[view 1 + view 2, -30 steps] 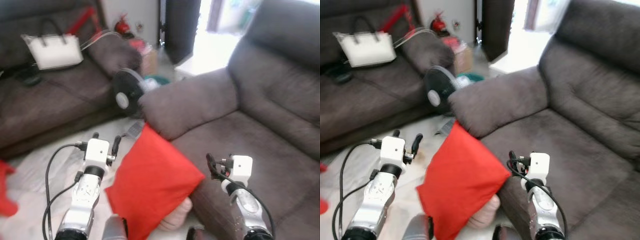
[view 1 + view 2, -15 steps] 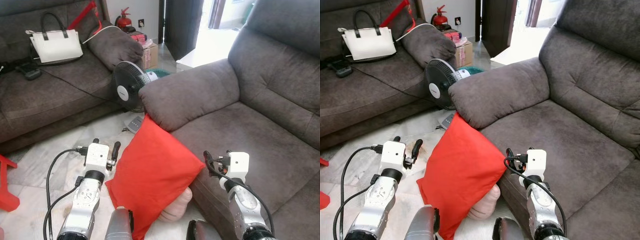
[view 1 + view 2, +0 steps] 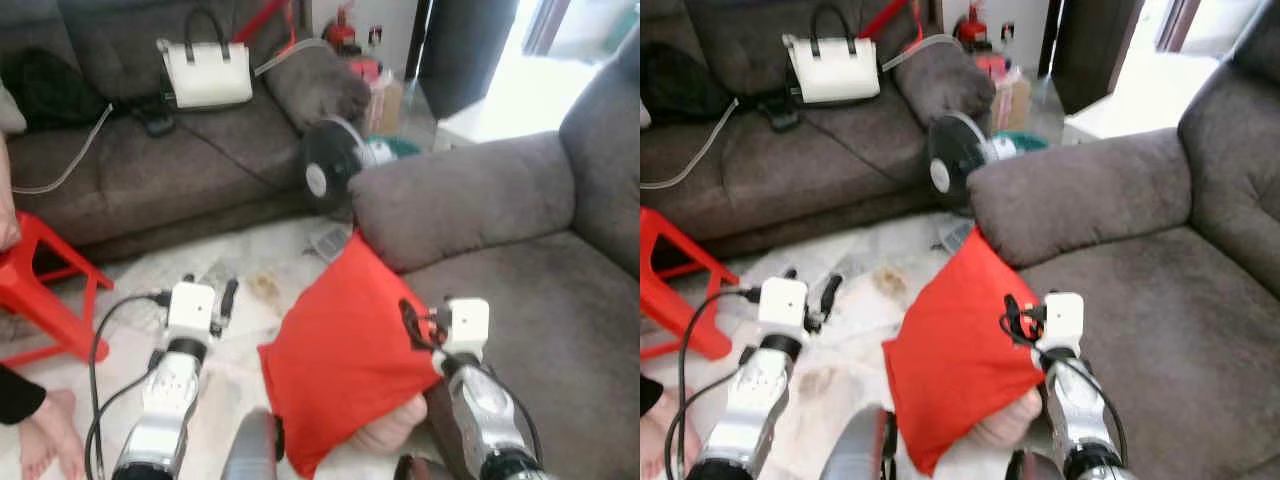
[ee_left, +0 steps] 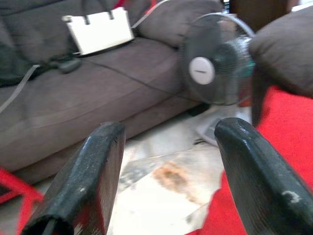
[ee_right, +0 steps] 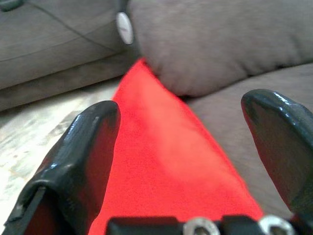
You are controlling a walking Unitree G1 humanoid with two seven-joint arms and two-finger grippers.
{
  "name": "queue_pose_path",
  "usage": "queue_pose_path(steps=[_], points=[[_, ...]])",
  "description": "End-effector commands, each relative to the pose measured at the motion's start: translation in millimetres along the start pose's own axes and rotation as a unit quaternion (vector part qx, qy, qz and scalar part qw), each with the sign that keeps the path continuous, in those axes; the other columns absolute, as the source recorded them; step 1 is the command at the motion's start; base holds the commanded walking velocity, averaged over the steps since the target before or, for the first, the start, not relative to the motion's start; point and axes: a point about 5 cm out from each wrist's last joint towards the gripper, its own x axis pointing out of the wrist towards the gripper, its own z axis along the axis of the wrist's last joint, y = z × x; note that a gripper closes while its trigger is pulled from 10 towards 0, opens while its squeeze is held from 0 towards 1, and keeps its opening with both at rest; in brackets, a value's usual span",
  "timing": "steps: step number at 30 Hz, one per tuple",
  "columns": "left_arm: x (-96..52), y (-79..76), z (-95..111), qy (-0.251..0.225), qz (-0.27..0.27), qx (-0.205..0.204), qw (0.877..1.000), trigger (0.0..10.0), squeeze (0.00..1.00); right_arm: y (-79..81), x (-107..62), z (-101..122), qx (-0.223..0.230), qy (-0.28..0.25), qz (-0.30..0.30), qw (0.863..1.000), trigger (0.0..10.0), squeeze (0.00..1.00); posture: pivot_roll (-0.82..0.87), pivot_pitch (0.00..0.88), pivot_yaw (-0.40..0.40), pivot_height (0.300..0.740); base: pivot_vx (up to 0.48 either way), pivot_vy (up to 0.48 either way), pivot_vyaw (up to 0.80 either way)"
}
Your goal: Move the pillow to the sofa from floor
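1. Red square fabric pillow (image 3: 345, 355) is held up from below by a person's hand above the pale marble floor (image 3: 255, 255), in front of the grey-brown suede sofa (image 3: 560, 320); top corner tucked just under the sofa's padded armrest (image 3: 460, 195).
2. Right gripper (image 5: 183, 152) is the nearer one: fingers spread wide, nothing held, pillow lies straight ahead btwn them, its upper right edge just in front of the wrist.
3. Left gripper (image 4: 171, 161) hovers over floor just left of pillow, fingers wide apart, empty; pillow edge shows past one finger.
4. Pillow's long diagonal runs from low-left near floor up-right to armrest; sofa seat lies right of it.
5. Judgement: pillow not yet on seat; both grippers flank it, prob. squeeze from both sides then lift up and rightwards.
6. Bg: white handbag (image 3: 205, 75) on 2nd sofa, black fan (image 3: 330, 170), red plastic stool (image 3: 35, 280), a person's bare foot (image 3: 45, 440).
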Motion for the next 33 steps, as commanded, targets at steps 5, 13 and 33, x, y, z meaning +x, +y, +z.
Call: queue_pose_path(steps=[5, 13, 33], points=[[1.9, 1.5, 0.7, 0.002, -0.002, -0.001, 1.0, 10.0, 0.0, -1.8, -0.1, -0.2, 0.005, 0.003, -0.004, 1.0, 10.0, 0.0, 0.18, 0.07, -0.028, 0.633, 0.0, 0.0, 0.0], [2.2, 1.4, 0.2, 0.004, -0.001, -0.001, 1.0, 10.0, 0.0, -1.6, -0.1, -0.1, 0.007, 0.002, -0.002, 1.0, 10.0, 0.0, 0.18, 0.072, -0.03, 0.633, 0.03, 0.0, 0.0], [2.4, 0.9, 0.6, 0.004, -0.001, -0.001, 1.0, 10.0, 0.0, -0.1, 0.3, -0.1, 0.009, 0.002, 0.001, 1.0, 10.0, 0.0, 0.18, 0.073, -0.03, 0.633, 0.286, 0.0, 0.0]])
